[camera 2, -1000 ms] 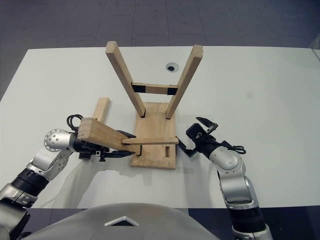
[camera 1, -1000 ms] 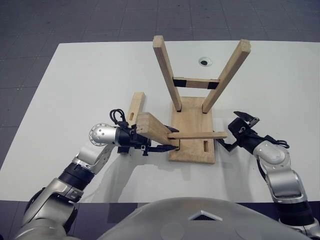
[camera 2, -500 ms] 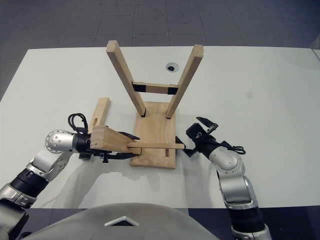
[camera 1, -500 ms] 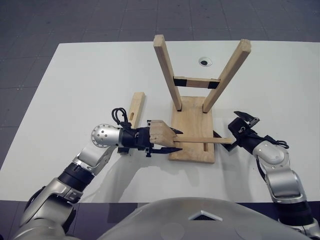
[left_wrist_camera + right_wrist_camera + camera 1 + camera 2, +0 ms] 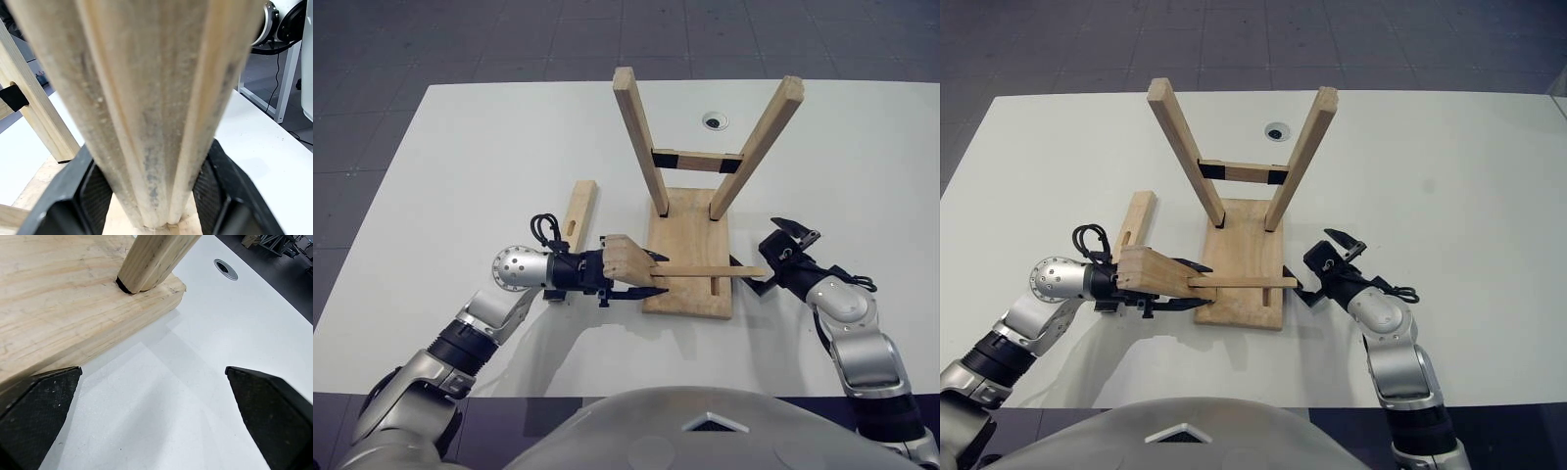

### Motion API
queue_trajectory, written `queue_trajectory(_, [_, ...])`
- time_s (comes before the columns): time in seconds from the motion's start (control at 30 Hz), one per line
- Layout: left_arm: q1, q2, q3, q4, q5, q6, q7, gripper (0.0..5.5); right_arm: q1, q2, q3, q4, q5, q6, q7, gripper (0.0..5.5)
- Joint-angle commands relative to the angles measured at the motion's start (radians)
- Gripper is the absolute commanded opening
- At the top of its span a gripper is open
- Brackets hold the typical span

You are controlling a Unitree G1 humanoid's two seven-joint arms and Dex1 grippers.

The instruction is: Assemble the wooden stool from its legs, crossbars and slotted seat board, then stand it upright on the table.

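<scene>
Fitting the second pair of legs looks to be the step in hand. In the head view, left of centre and low in the frame, the left tool (image 5: 641, 274) is pinching a leg (image 5: 625, 261) held upright. A thin crossbar (image 5: 710, 272) runs from this leg toward the right, over the near end of the seat board (image 5: 685, 240). The seat board lies flat on the counter (image 5: 489, 157) at mid-frame. Two upright legs (image 5: 639, 142) stand in its far end, splayed apart and joined by a second crossbar (image 5: 697, 161). A loose leg (image 5: 577, 217) lies on the counter just left of the board. The right tool (image 5: 770, 257), its fingers spread and gripping nothing, sits beside the board's right edge near the crossbar's free tip. Next, I judge, with the held leg upright at a near slot (image 5: 717, 286), the loose leg must be joined to the crossbar's free end.
</scene>
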Motion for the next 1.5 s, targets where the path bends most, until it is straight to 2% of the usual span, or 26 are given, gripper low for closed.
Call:
queue_trajectory(0.03, [0.124,0.078,-0.200,0.300,0.364,0.264,-0.044,2.05,-0.046,0.039,0.065,-0.030,0.074,-0.052,0.045,5.50])
queue_trajectory(0.27, [0.097,0.057,-0.184,0.295,0.327,0.279,-0.041,2.05,-0.047,0.038,0.065,-0.034,0.075,-0.050,0.045,5.50])
queue_trajectory(0.67, [0.070,0.080,-0.107,0.044,0.187,0.328,-0.038,2.05,-0.056,0.039,0.060,-0.016,0.071,-0.063,0.038,5.50])
queue_trajectory(0.87, [0.076,0.076,-0.082,-0.001,0.161,0.338,-0.053,2.05,-0.055,0.038,0.059,-0.012,0.074,-0.066,0.034,5.50])
queue_trajectory(0.9, [0.078,0.073,-0.081,0.000,0.159,0.332,-0.059,2.42,-0.055,0.038,0.059,-0.012,0.074,-0.067,0.033,5.50])
queue_trajectory(1.03, [0.095,0.055,-0.059,-0.012,0.157,0.364,-0.085,3.15,-0.056,0.031,0.062,-0.006,0.081,-0.075,0.029,5.50])
queue_trajectory(1.33, [0.107,-0.001,0.015,0.001,0.203,0.361,-0.072,4.38,-0.044,0.015,0.061,-0.007,0.096,-0.088,0.019,5.50])
queue_trajectory(1.5, [0.104,-0.017,0.064,0.025,0.230,0.345,-0.075,5.25,-0.020,-0.002,0.035,-0.019,0.107,-0.093,0.020,5.50])
